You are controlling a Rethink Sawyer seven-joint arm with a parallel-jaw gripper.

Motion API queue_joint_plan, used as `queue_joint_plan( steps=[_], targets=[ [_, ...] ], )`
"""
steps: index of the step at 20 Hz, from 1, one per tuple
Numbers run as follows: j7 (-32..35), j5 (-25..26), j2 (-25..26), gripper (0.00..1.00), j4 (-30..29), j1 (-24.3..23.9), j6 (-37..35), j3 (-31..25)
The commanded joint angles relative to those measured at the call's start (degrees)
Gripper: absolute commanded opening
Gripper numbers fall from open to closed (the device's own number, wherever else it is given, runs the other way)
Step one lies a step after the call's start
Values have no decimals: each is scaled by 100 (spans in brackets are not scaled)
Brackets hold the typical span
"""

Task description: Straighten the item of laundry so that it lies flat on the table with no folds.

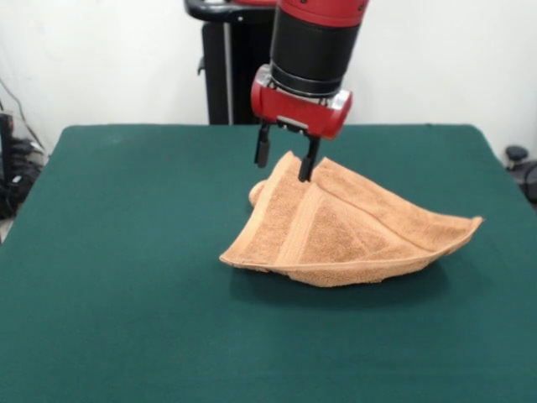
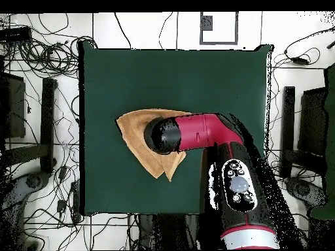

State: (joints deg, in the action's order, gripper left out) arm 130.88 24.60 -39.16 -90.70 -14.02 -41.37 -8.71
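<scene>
light-orange towel (image 1: pixel 352 235) with woven bands, dark green table (image 1: pixel 109 294)

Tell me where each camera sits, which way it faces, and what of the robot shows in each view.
Front view: raised, across the table, looking down at a slant at the towel; shows the red and black arm and its end effector, fingers apart astride the towel's raised peak.
Overhead view: above, looking straight down at the table; shows the arm from above, hiding the end effector and part of the towel.
Shared: towel, table, arm.
</scene>
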Motion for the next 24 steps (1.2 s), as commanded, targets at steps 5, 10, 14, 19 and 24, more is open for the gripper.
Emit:
queue_joint_plan(
  steps=[5, 10, 14, 19, 24],
  targets=[
    [-916, 264, 350, 100, -587, -167, 500, -771],
    [-916, 308, 342, 100, -655, -227, 595, -814],
    [-837, 350, 348, 100, -659, -227, 622, -820],
    [-745, 389, 398, 100, -669, -205, 768, -801],
    [-701, 386, 456, 100, -726, -237, 978, -834]
  ],
)
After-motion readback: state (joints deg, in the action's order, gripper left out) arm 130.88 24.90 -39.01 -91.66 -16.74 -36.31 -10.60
